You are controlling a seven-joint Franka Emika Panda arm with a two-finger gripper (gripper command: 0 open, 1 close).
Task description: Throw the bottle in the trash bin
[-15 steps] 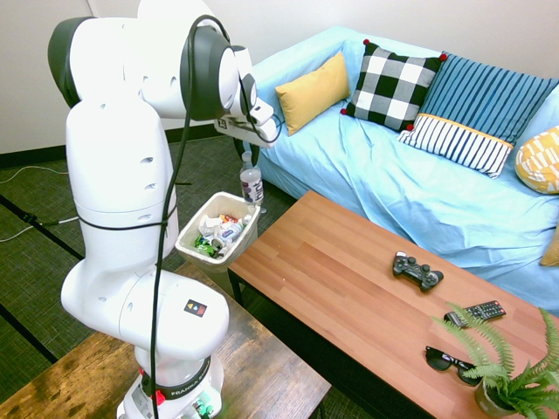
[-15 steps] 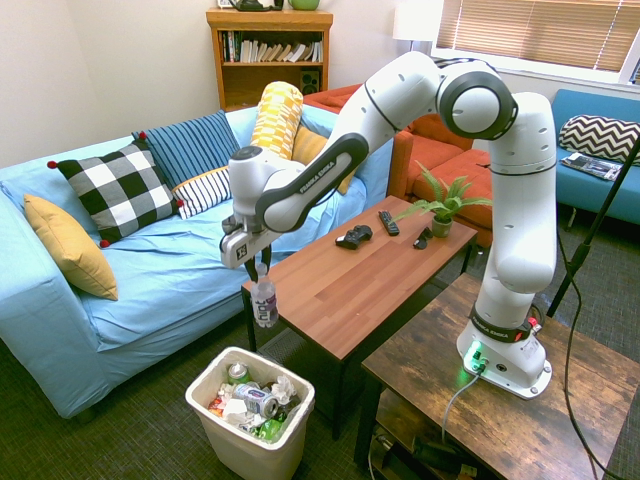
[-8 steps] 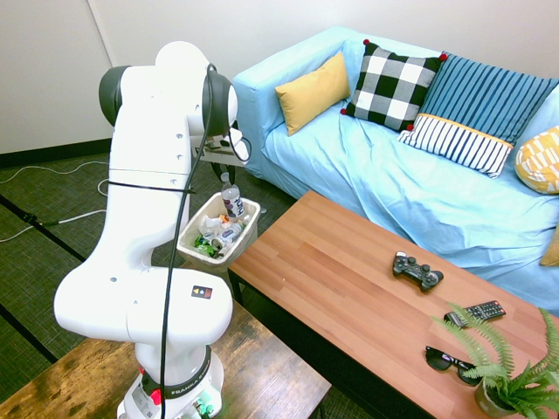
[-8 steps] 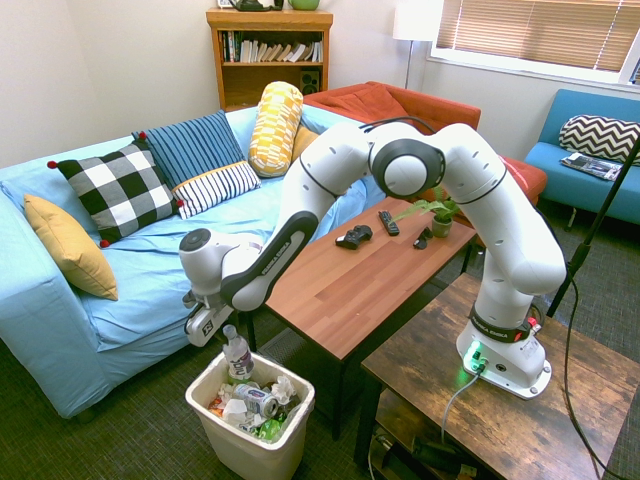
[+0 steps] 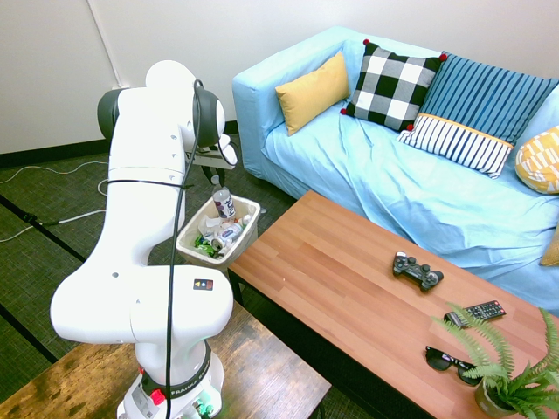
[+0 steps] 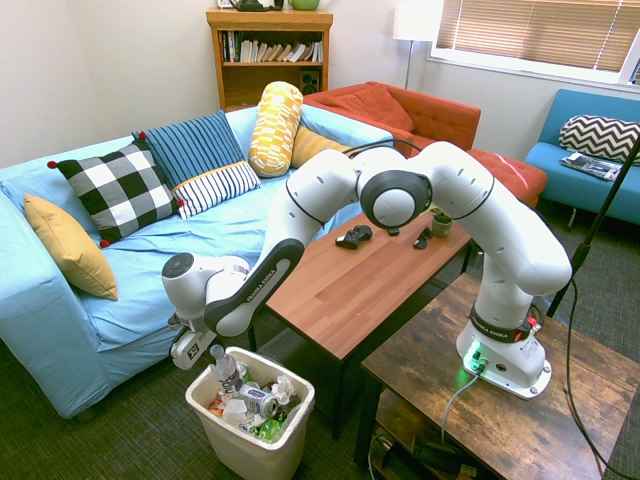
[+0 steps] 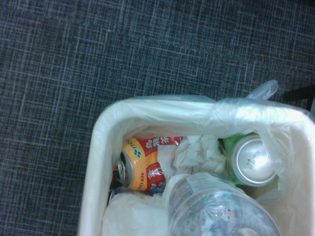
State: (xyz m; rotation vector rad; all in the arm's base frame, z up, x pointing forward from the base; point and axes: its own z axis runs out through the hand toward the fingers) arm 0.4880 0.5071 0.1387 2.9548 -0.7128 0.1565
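Observation:
The bottle [image 6: 225, 370], clear with a white cap and a dark label, hangs upright by its neck from my gripper [image 6: 208, 350], which is shut on it. Its lower half dips into the mouth of the trash bin [image 6: 252, 455], near the corner closest to the sofa. From the other side, the bottle [image 5: 224, 203] sits just below the gripper [image 5: 217, 181] and over the far end of the trash bin [image 5: 245, 240]. The wrist view looks straight down the bottle [image 7: 216, 209] into the trash bin [image 7: 98, 142], which holds cans and crumpled paper.
The bin stands on dark carpet between the blue sofa [image 6: 130, 280] and the end of the wooden coffee table [image 6: 345, 280]. A game controller [image 5: 417, 270], a remote [image 5: 474, 312], sunglasses [image 5: 447, 361] and a potted fern [image 5: 511, 375] lie on the table's far part.
The arm has swung away from the table end and down towards the floor, carrying the bottle from beside the table to the bin's mouth. The grip on the bottle has held.

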